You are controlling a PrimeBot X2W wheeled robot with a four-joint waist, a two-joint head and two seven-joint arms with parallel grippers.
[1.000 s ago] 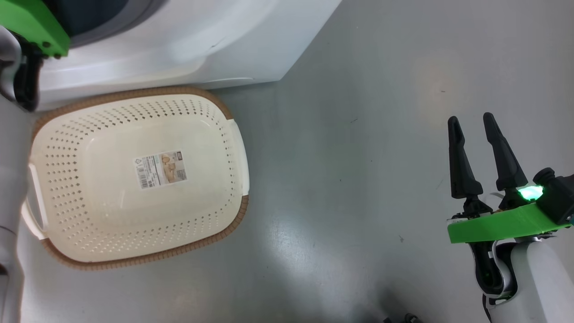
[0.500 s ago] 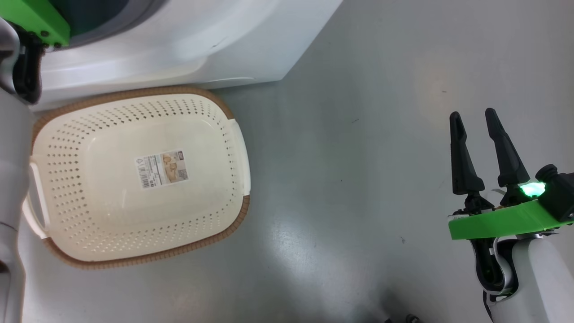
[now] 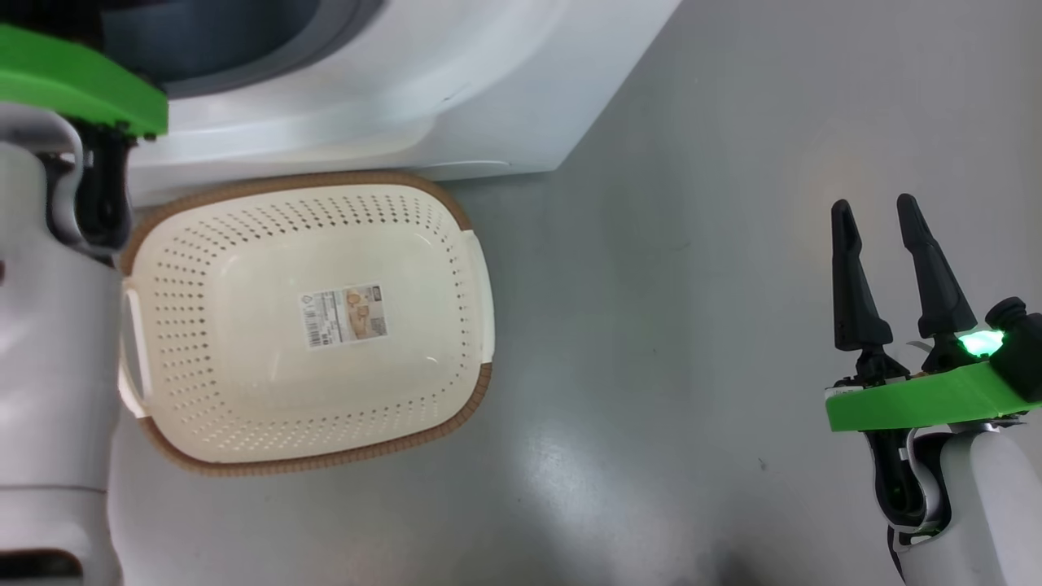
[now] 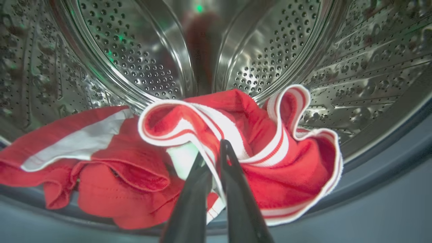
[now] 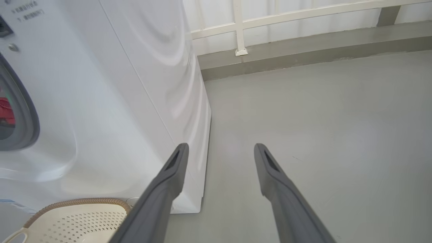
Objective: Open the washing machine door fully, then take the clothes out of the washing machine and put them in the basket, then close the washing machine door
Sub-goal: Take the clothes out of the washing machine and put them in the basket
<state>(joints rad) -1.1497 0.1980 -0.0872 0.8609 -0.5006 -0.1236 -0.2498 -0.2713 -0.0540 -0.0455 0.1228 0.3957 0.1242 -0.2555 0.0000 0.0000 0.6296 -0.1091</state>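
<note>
Floor [image 3: 651, 325] grey, smooth and glossy; white railing [image 5: 287, 15] along far wall, washing machine [image 3: 456, 98] standing on the floor. Inside steel drum [image 4: 141, 60], left gripper [image 4: 212, 155] pinched tight on white-striped hem of red clothes [image 4: 276, 168] heaped at drum's front lip; right gripper [image 3: 873, 205] hangs over floor well to the side, fingers spread apart. Cream basket [image 3: 244, 191] sits just beside machine's foot, paper label [image 3: 343, 314] on its smooth bottom.

No legible print: paper label [image 3: 343, 315] on basket [image 3: 203, 244] too blurred.
</note>
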